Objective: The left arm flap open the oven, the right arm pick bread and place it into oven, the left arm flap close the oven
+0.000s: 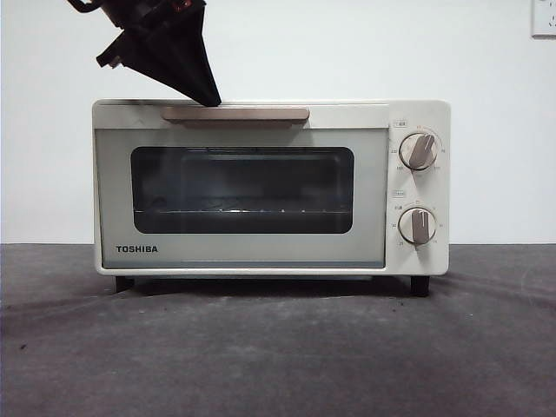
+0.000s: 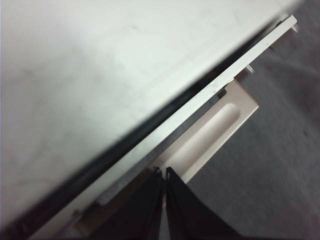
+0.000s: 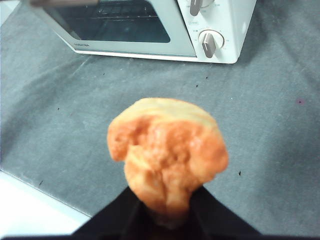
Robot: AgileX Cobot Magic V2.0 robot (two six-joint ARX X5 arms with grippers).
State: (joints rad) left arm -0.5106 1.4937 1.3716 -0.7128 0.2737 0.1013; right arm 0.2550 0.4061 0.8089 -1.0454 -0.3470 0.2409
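Note:
The cream-white TOSHIBA oven (image 1: pixel 243 254) stands in the middle of the table with its glass door slightly open. My left gripper (image 1: pixel 208 98) comes down from the upper left, and its thin prongs touch the left part of the beige bar handle (image 1: pixel 252 114). In the left wrist view the left gripper (image 2: pixel 164 172) has its prongs pressed together at the handle (image 2: pixel 220 125), beside the oven's top (image 2: pixel 100 75). My right gripper (image 3: pixel 167 212) is shut on the golden-orange bread (image 3: pixel 167 150) and holds it above the table, in front of the oven (image 3: pixel 220 25).
Two beige dials (image 1: pixel 419 151) (image 1: pixel 418 225) sit on the oven's right side. A wire rack (image 1: pixel 243 211) shows behind the window. Grey cloth (image 1: pixel 278 356) covers the table. A white table edge (image 3: pixel 30 205) shows beside the bread.

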